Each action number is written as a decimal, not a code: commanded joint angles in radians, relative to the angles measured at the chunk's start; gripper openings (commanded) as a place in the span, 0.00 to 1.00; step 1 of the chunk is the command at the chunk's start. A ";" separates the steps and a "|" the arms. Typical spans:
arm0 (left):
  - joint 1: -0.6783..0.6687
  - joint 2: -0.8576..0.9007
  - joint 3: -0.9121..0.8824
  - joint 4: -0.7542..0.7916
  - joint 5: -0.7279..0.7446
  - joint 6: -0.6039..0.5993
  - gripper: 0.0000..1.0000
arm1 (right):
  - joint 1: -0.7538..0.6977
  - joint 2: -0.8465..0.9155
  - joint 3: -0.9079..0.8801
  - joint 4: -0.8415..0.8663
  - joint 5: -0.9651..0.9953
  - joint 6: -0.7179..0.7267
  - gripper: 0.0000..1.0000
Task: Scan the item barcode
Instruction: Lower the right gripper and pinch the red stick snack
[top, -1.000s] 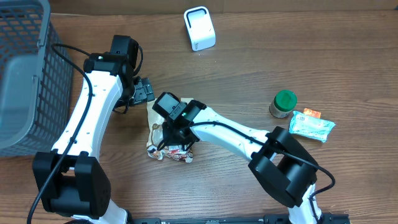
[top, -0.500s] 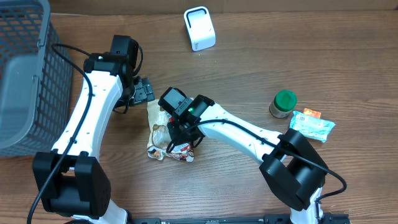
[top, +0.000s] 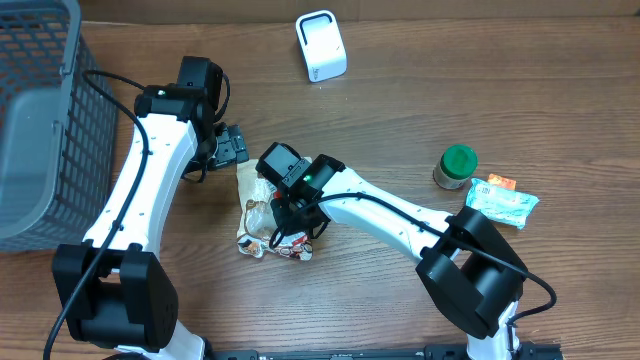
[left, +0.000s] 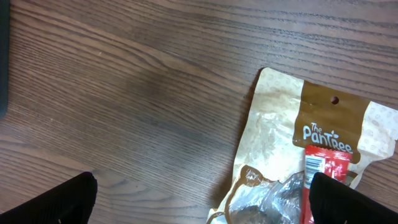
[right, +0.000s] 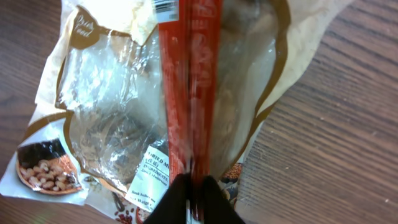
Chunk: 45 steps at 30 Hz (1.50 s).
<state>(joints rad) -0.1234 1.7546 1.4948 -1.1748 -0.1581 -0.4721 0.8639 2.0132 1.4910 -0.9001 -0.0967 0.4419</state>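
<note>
One relation matters: red stick pack lies lengthwise on the snack pouch, mid-surface, long axis running straight away from the right fingers, which pinch its near end; barcode patch at its far end; scanner well apart at the far edge, so right arm looks best placed; left fingers spread wide beside the pouch's top; stick is glossy film, pouch crinkly paper with clear window; both probably floppy.

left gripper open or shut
Open. The left gripper shows its fingers spread wide at the bottom corners of its wrist view, nothing gripped, only table and snack pouch below.
</note>
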 joint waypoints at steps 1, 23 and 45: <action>-0.001 0.002 0.014 0.002 -0.006 0.001 1.00 | -0.002 -0.021 -0.009 0.005 0.010 -0.006 0.19; -0.001 0.002 0.014 0.002 -0.006 0.000 1.00 | 0.000 -0.021 -0.016 -0.038 0.010 -0.005 0.40; -0.002 0.002 0.014 0.002 -0.006 0.000 1.00 | -0.027 -0.072 -0.054 -0.034 0.017 -0.091 0.04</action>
<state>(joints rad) -0.1234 1.7546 1.4948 -1.1748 -0.1581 -0.4721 0.8585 2.0010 1.4296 -0.9207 -0.1047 0.4118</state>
